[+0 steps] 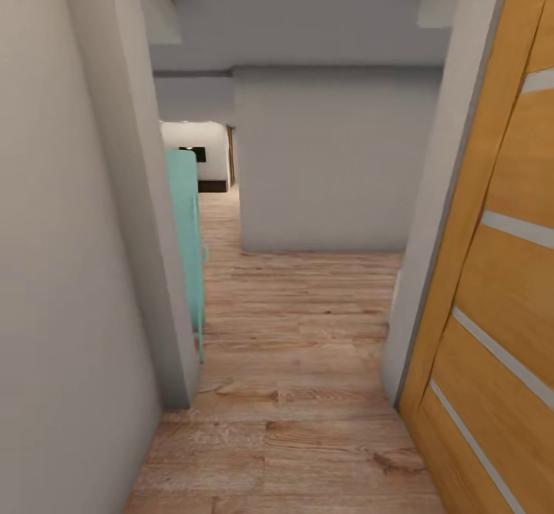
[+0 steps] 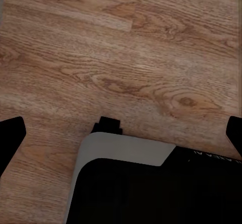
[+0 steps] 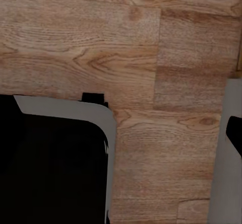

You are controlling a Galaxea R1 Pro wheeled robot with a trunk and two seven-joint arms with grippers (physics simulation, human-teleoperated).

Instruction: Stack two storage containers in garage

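The robot stands in a narrow hallway with a light wood-plank floor (image 1: 308, 360), and neither orange-red storage container appears in these pictures, so their whereabouts and their look cannot be told from here. Judged from that, the task seems early or mid-transit: nothing shows a container carried, set down or stacked, and the whole garage stage appears left to do.

In the head view, plain grey-white walls (image 1: 69, 268) close in at the left, and a slatted light-wood door (image 1: 500, 283) stands open along the right edge of the frame. A pale turquoise panel (image 1: 185, 229), perhaps a door or furniture side, juts out at centre left. Beyond it, in the upper left of centre, an opening leads to a brighter room where a small black rectangle (image 1: 192, 152) hangs on a white wall; this may be the living room.

Both wrist views look down on the wood planks (image 2: 121, 58) and on the robot's own dark, grey-edged base (image 2: 126, 183). The left gripper's dark fingertips (image 2: 11, 133) sit at opposite edges of its frame, spread wide with nothing between them. For the right gripper, one dark fingertip (image 3: 234, 133) shows at the frame's right edge; its state cannot be told.
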